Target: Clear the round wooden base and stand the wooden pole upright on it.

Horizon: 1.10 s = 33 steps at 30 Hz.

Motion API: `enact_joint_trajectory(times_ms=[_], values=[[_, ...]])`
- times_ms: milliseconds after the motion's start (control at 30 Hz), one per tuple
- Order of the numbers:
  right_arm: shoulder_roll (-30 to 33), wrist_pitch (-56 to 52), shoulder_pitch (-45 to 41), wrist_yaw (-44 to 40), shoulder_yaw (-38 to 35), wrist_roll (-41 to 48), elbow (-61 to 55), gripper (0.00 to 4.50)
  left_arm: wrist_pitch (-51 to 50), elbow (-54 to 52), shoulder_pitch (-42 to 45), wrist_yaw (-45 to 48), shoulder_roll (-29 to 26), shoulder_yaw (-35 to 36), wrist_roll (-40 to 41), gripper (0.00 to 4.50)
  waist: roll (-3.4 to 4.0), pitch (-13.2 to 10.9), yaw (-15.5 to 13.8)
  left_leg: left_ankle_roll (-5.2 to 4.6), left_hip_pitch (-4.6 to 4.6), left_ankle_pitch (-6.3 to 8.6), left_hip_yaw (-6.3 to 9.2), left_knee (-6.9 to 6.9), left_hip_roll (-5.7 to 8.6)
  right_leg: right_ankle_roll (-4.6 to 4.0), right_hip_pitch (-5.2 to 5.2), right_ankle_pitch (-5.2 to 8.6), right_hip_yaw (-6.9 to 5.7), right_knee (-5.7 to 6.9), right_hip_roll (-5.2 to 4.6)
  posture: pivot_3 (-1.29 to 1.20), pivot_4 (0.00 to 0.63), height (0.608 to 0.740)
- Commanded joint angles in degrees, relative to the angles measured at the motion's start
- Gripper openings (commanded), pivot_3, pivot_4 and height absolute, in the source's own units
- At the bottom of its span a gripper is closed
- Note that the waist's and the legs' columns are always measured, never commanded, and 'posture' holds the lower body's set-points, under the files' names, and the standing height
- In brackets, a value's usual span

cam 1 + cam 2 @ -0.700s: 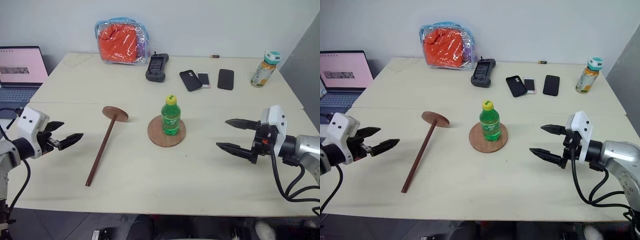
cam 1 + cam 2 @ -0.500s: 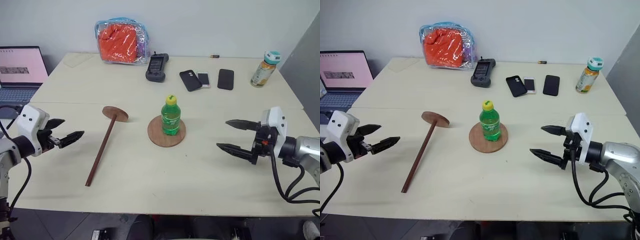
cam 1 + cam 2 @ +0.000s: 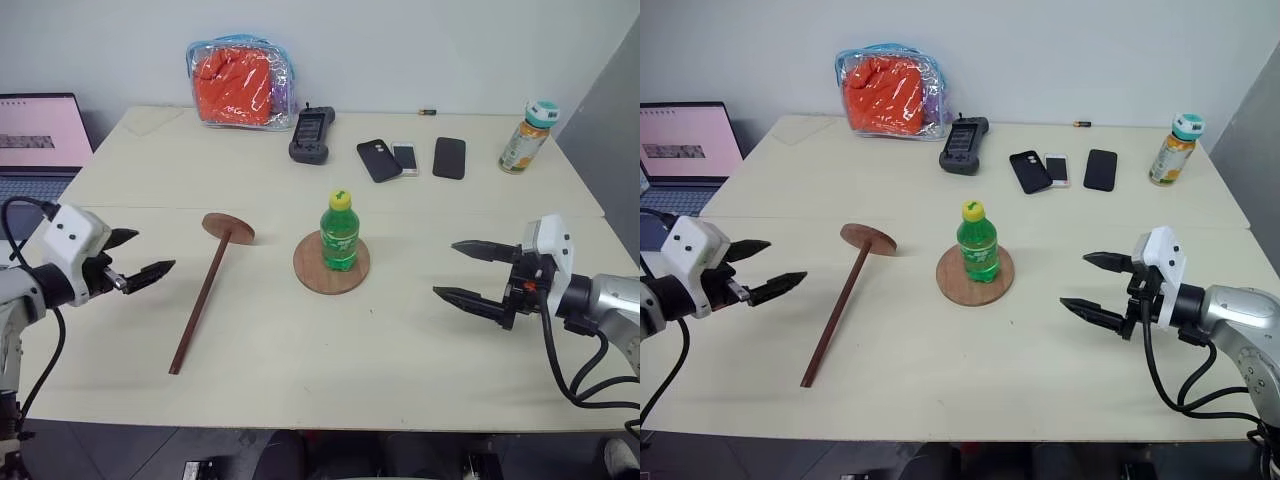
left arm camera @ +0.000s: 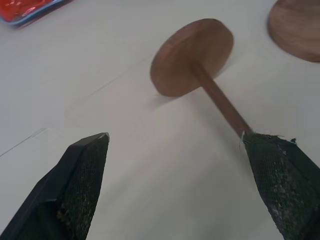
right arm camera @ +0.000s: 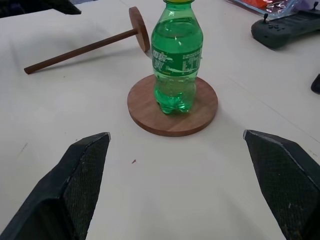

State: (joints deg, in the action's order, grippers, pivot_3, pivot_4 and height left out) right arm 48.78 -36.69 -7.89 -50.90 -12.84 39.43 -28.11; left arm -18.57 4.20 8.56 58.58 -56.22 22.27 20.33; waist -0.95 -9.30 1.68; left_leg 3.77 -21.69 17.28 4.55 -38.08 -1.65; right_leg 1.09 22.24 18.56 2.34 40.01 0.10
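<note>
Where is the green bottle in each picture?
Left eye view: green bottle at table centre, upright on the round wooden base.
Right eye view: same.
Left wrist view: not in it.
Right wrist view: upper middle.
Shared landmark: the base.

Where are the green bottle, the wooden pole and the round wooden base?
green bottle (image 3: 340,238), left eye view, on its label.
wooden pole (image 3: 203,298), left eye view, middle of the rod.
round wooden base (image 5: 204,107), right wrist view, bare rim beside the bottle.
</note>
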Motion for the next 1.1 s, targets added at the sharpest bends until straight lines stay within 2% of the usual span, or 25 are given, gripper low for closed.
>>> enact_joint_trajectory(times_ms=[33,167,300,467,600,1100], values=[[-0.55,-0.23,-1.91,0.74,0.46,1.31,-2.51,4.5,-5.03,-10.9,2.27,3.8,-1.92,-1.2,6.53,4.43,0.0,0.0,0.0,0.0,0.0,0.0,0.0,0.0,0.0,0.0,0.0,0.0,0.01,0.01,0.01,0.0,0.15,0.74],[-2.86,-0.12,-3.24,2.57,3.28,0.86,-3.99,4.5,-9.49,-17.73,3.73,6.45,-2.17,-4.46,10.41,4.43,-0.01,-0.01,-0.12,0.0,-0.05,0.0,0.0,-0.06,0.0,0.0,-0.02,0.0,0.01,0.01,0.0,0.0,0.15,0.74],[-12.16,5.17,-6.91,11.63,11.95,-9.62,-0.19,4.5,-9.14,-19.33,6.02,9.29,-0.58,-12.18,9.62,4.43,0.01,-0.01,0.35,0.0,0.03,0.0,-0.07,-0.01,0.09,0.0,-0.01,0.0,0.07,0.02,0.13,0.0,0.15,0.74],[-20.5,7.1,-11.05,16.06,18.68,-15.44,5.67,4.5,-7.68,-16.65,10.58,10.24,1.88,-17.32,8.14,4.43,0.06,-0.05,0.26,0.01,0.03,0.0,-0.06,-0.03,0.04,-0.01,0.04,0.0,0.09,0.12,0.46,0.0,0.15,0.74],[-26.46,9.91,-14.65,18.66,21.89,-19.84,12.5,4.5,-7.2,-15.25,12.82,10.31,3.07,-18.5,7.64,4.43,0.06,-0.05,0.25,0.01,-0.01,0.0,-0.07,-0.03,0.0,-0.01,0.07,0.0,0.1,0.06,0.5,0.0,0.15,0.74],[-36.33,14.97,-22.26,15.42,24.23,-22.14,26.98,4.5,-6.08,-15.18,12.66,10.73,3.46,-18.33,6.74,4.43,0.06,-0.05,0.33,0.01,-0.01,-0.01,-0.05,-0.04,0.01,-0.01,0.11,0.0,0.08,0.12,0.48,0.0,0.15,0.74]])
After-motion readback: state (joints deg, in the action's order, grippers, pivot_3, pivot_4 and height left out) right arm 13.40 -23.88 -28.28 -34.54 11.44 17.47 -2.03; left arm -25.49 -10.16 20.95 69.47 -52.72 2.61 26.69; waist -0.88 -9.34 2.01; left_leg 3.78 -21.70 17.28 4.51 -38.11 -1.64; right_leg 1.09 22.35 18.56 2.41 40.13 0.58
